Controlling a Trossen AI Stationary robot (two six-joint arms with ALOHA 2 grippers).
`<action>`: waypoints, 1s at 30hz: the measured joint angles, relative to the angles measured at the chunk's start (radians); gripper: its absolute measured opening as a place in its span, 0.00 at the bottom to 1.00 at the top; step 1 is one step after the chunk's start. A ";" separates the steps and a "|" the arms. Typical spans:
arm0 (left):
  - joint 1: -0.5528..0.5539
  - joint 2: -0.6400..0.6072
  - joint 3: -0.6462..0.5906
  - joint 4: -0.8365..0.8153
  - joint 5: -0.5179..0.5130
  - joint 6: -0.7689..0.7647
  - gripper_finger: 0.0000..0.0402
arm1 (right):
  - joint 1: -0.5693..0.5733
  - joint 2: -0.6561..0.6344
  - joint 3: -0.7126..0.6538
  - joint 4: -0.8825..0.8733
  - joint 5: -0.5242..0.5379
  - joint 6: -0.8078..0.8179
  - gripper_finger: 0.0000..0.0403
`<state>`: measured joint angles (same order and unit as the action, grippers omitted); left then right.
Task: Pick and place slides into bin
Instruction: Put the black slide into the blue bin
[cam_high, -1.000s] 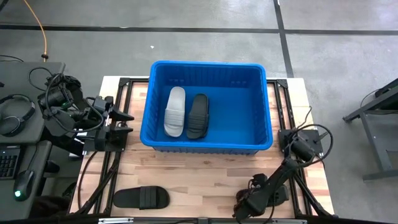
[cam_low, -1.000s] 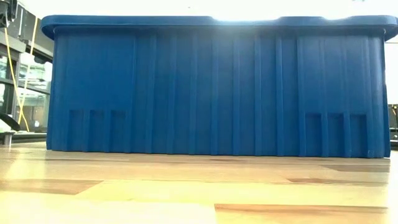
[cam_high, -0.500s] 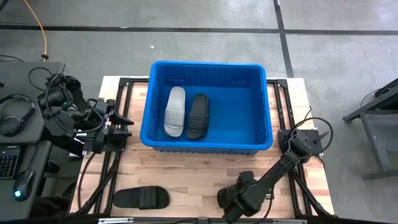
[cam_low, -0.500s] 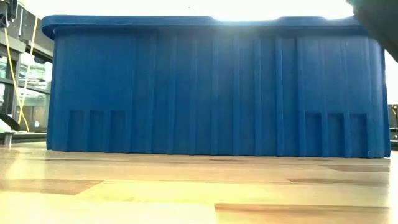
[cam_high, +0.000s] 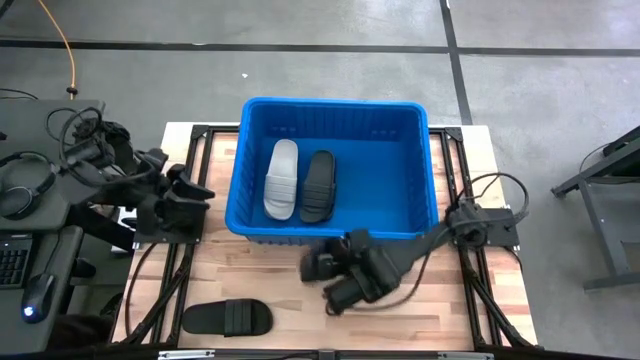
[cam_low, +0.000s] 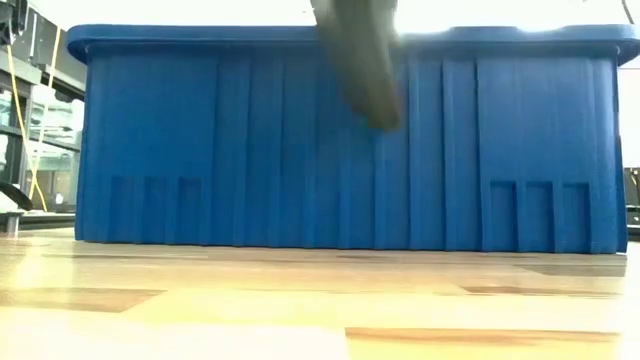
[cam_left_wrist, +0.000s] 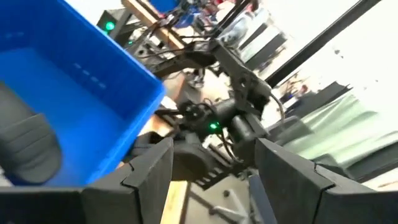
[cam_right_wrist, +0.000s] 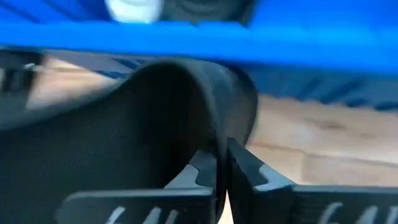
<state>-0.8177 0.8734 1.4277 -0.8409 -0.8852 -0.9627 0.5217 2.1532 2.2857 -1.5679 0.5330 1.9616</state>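
The blue bin stands at the table's far middle. A light grey slide and a black slide lie side by side, soles down, on its floor. Another black slide lies on the table near the front left. My right gripper is in front of the bin's near wall, shut on a black slide held above the table. In the low view that slide or the arm shows as a dark blurred shape. My left gripper is open and empty beside the bin's left wall. My right gripper pinches a thin curved edge of the black slide between its two fingers. I cannot tell whether that edge belongs to the strap or the sole. The slide is lifted clear of the table, in front of the bin's near wall.
Bare wooden table top lies between the bin and the near edge. The bin's near wall fills the low view. A desk with headphones and cables stands left of the table.
My right gripper has swung from the table's near right part toward the left and toward the bin's near wall, carrying the black slide clear of the table. My left arm has shifted a little at the left side.
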 joint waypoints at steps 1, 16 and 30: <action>0.000 0.000 0.000 0.012 0.000 0.005 0.54 | -0.016 0.000 0.033 0.000 0.014 -0.050 0.00; 0.000 0.015 0.000 0.032 -0.103 -0.074 0.54 | -0.024 -0.058 0.054 0.078 -0.097 -0.292 0.00; 0.000 0.072 0.000 0.032 -0.159 -0.206 0.54 | 0.080 -0.178 0.071 0.309 0.312 -0.464 0.00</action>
<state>-0.8173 0.9456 1.4277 -0.8093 -1.0447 -1.1684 0.6013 1.9756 2.3562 -1.2586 0.8451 1.4973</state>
